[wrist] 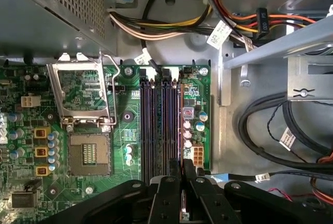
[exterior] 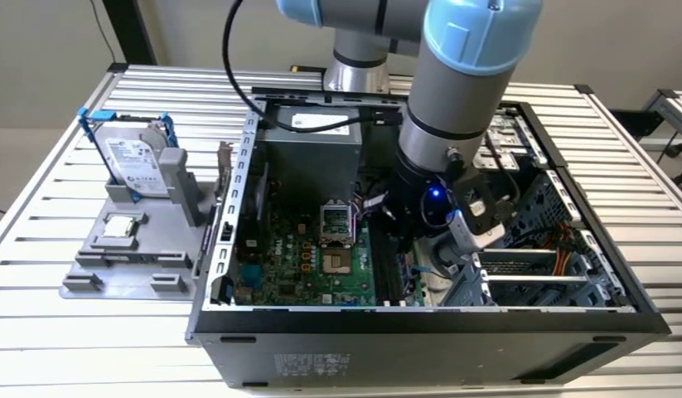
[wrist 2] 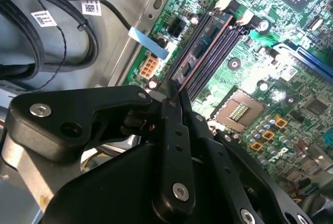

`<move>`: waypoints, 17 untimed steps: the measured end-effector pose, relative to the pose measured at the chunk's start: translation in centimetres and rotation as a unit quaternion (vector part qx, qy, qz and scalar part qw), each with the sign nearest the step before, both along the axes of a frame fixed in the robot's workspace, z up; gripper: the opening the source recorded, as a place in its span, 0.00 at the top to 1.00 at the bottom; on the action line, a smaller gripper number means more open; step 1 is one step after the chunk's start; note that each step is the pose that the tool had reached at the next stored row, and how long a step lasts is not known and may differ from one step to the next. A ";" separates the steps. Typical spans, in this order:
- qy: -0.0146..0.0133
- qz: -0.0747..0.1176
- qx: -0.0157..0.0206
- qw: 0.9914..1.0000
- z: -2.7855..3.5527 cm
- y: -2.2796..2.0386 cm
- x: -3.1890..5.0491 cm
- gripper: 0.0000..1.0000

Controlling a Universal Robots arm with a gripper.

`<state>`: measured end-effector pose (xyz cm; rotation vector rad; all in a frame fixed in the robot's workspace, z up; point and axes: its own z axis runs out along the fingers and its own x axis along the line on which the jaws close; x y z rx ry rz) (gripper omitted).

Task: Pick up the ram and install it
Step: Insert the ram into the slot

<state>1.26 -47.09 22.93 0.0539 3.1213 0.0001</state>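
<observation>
Slatted aluminium table (exterior: 53, 249) supports an open black desktop computer case (exterior: 429, 323), into which the arm reaches from above. Within that case, the ram, a long thin dark circuit-board stick with a copper-toned edge and a row of black chips (wrist 2: 205, 47), stands on edge in the outermost of the black memory slots (wrist: 156, 125), the slot nearest the board edge and the orange-tan power connector (wrist: 197, 156); in the first wrist view it appears as a thin line at the slot bank's edge (wrist: 180, 125). The black two-finger gripper (wrist 2: 179, 96) is positioned over the near end of the stick with its fingers pressed close together; they appear to pinch the ram's end, although the contact itself is partly hidden. Adjacent to the slots on the green motherboard (wrist: 125, 94) sits the empty square processor socket (wrist: 89, 153) with its metal retention frame raised. Outside the case, a grey plastic fixture (exterior: 131, 249) holds a silver hard drive in a blue frame (exterior: 131, 157) and a small square silver processor chip (exterior: 119, 224). Assessment: pickup and transfer are complete; the white slot latches (wrist 2: 244, 18) at the far end look open, so full seating appears unfinished.
</observation>
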 end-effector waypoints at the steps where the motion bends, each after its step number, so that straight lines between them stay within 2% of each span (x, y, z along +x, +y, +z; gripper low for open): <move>1: 0.000 0.000 0.000 1.000 -0.08 0.00 0.00 1.00; 7: 0.000 0.001 0.000 1.000 -0.55 0.04 0.00 1.00; 10: 0.000 0.001 0.000 1.000 -0.66 0.21 0.00 1.00; 11: 0.000 0.001 -0.001 1.000 -0.88 0.35 0.00 1.00; 17: 0.000 0.008 -0.001 1.000 -0.90 0.22 -0.05 1.00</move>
